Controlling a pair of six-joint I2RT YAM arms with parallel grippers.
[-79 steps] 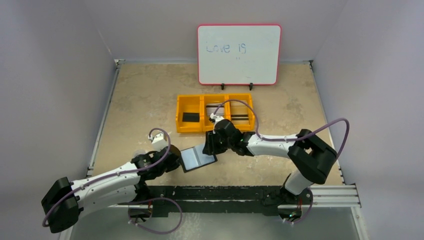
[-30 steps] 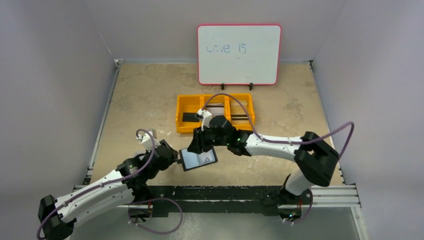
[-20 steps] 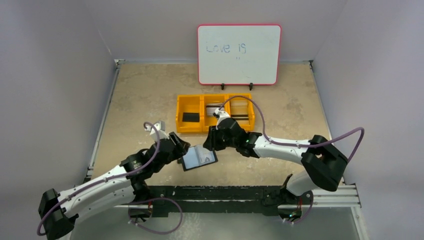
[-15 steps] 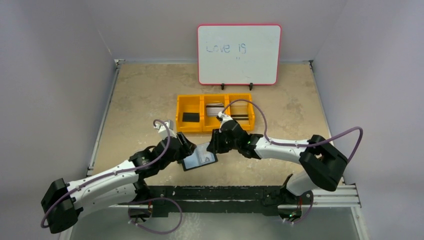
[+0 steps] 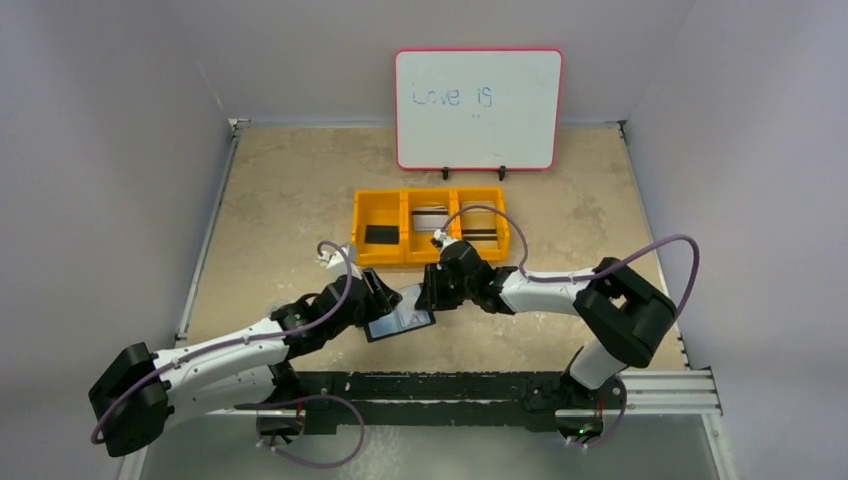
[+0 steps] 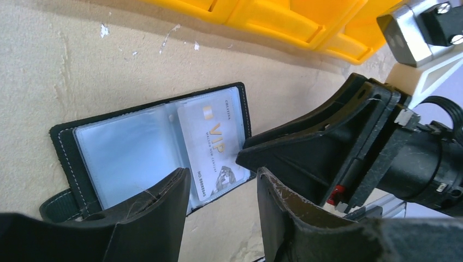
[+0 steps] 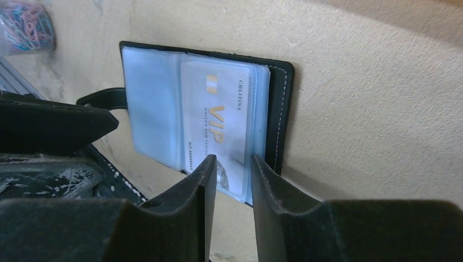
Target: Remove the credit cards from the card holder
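The right gripper [image 7: 232, 164] — jaws a little apart — should pinch only the end of the credit card [image 7: 218, 120]; the left gripper [image 6: 223, 177], jaws apart too, should press the card holder [image 6: 65, 147] flat.

A mottled beige counter [image 5: 280, 190], flecked with small white chips near its middle, carries three things in a line from back to front. A red-framed whiteboard [image 5: 478, 108] is propped upright on small black feet at the far edge, a yellow three-compartment tray [image 5: 380, 257] sits near the middle, and the black card holder [image 5: 398, 322] is just in front of it. The card holder lies opened flat, clear pockets facing up and its strap tab resting on the surface, apart from the tray.
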